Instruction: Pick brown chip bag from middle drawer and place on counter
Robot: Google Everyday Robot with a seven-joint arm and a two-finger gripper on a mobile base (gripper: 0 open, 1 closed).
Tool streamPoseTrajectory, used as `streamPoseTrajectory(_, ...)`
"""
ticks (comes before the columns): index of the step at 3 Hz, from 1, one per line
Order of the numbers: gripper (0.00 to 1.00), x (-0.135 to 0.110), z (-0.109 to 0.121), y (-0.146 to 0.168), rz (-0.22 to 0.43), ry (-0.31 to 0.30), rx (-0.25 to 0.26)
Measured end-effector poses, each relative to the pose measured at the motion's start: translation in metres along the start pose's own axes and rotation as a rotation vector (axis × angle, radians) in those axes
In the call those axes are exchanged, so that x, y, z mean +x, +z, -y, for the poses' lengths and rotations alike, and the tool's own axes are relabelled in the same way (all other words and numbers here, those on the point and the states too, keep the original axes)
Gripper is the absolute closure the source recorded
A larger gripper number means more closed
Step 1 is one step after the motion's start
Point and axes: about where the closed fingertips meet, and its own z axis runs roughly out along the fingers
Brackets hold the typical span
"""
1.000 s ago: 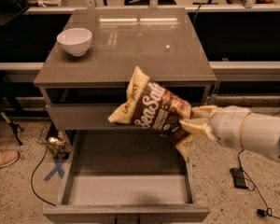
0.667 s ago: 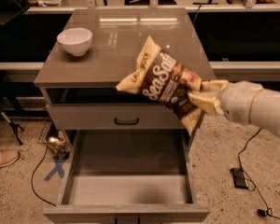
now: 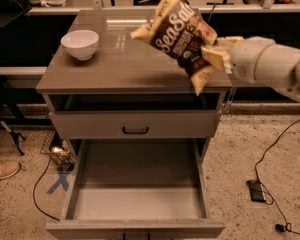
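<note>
Camera view: the gripper (image 3: 216,57) sits in the upper right of the frame, at the end of a thick white arm (image 3: 270,66) that comes in from the right edge. Its cream-coloured fingers (image 3: 213,60) are clamped on the lower right edge of the brown chip bag (image 3: 176,28). The bag hangs tilted in the air at upper centre-right, white script lettering facing the camera. Its top corner points towards the top of the frame and its bottom corner hangs down in front of the worktop's right front corner. The bag is over the right part of the worktop (image 3: 120,66), a glossy grey-brown slab with a dark shadow under the bag.

A white bowl (image 3: 80,43) stands upright on the worktop's left rear area, well apart from the bag. Below the worktop's edge is a dark open gap, then a shallow drawer front (image 3: 90,125) with a black pull (image 3: 135,130), pushed in.

The middle drawer (image 3: 137,201) fills the lower centre of the frame. It is pulled far out, with tall grey side walls and a pale floor.

On the speckled floor, a blue tape cross (image 3: 60,180) lies left of the drawer. A tan shoe (image 3: 2,170) shows at the left edge. A black power brick (image 3: 257,190) with its cable lies at lower right.
</note>
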Motion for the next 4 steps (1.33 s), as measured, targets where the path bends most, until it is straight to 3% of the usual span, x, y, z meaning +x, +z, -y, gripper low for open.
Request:
streamPoseTrajectory(1, 0.81, -0.012, 0.031, 0.037, -0.018, 0.030, 0.067)
streamPoseTrajectory(2, 0.58, -0.014, 0.036, 0.089, -0.043, 0.062, 0.039)
streamPoseTrajectory(3, 0.34, -0.008, 0.025, 0.139, -0.071, 0.090, -0.020)
streamPoseTrajectory(4, 0.11, -0.002, 0.017, 0.171, -0.083, 0.116, -0.061)
